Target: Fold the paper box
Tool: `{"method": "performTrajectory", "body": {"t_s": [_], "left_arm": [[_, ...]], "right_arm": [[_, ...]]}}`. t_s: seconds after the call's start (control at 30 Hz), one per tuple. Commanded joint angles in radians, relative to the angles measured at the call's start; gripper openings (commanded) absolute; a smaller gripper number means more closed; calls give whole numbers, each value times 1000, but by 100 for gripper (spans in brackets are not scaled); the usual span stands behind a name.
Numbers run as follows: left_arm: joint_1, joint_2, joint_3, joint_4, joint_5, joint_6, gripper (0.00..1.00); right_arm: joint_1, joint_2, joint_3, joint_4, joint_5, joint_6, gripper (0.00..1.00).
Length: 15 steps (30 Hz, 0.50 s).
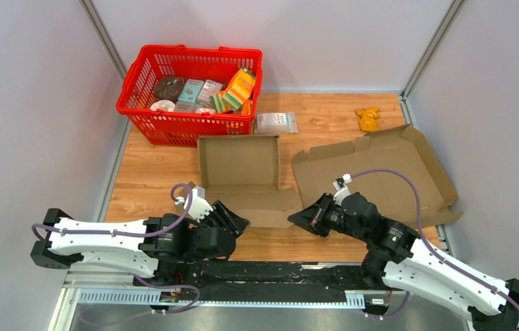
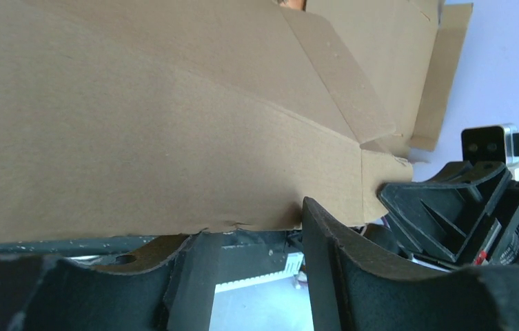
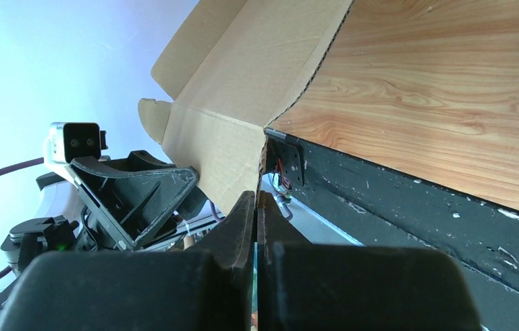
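Note:
The paper box [image 1: 238, 160] is brown cardboard, lying open at mid-table with its side walls partly raised and a front flap [image 1: 265, 208] reaching toward the arms. My left gripper [image 1: 238, 224] is at the flap's near left edge. In the left wrist view the cardboard [image 2: 160, 131] fills the top, and the gripper [image 2: 253, 222] is open with the flap's edge lying across its fingertips. My right gripper [image 1: 295, 219] is at the flap's right corner. It is shut [image 3: 256, 198], its tips touching the corner edge of the flap [image 3: 225, 155].
A second, flat cardboard blank [image 1: 380, 172] lies right of the box, under the right arm. A red basket [image 1: 194, 131] of groceries stands at the back left, with a white packet [image 1: 276, 123] and a yellow toy [image 1: 367, 118] to its right. The table's black front edge [image 3: 415, 207] runs close below the flap.

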<state>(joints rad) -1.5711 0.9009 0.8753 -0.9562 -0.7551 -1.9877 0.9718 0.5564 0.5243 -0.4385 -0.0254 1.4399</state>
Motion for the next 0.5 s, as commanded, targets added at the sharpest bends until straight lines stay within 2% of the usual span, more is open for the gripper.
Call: {"method": "performTrajectory", "body": {"t_s": [0.0,0.1,0.13,0.2,0.33,0.4,0.43,0.47], "left_arm": [[-6,6,53,-177,-98,-229,51],[-4,12,65,-223,-102,-250,42],[-4,15,65,-228,-104,-252,35],[-6,16,64,-233,-107,-261,35],[-6,20,82,-246,-121,-238,17],[-10,20,97,-266,-113,-221,9],[-12,16,103,-300,-104,-221,1],[-17,15,112,-318,-81,-218,0]], "right_arm": [[-4,-7,11,44,9,22,0],[1,-12,6,52,-13,24,0],[5,-13,0,56,-13,30,0],[11,-15,-6,67,-11,31,0],[16,-10,-1,72,-24,7,0],[16,-12,6,90,-42,-48,10],[16,-13,25,90,-47,-82,18],[16,-18,38,72,-53,-179,35]]}}
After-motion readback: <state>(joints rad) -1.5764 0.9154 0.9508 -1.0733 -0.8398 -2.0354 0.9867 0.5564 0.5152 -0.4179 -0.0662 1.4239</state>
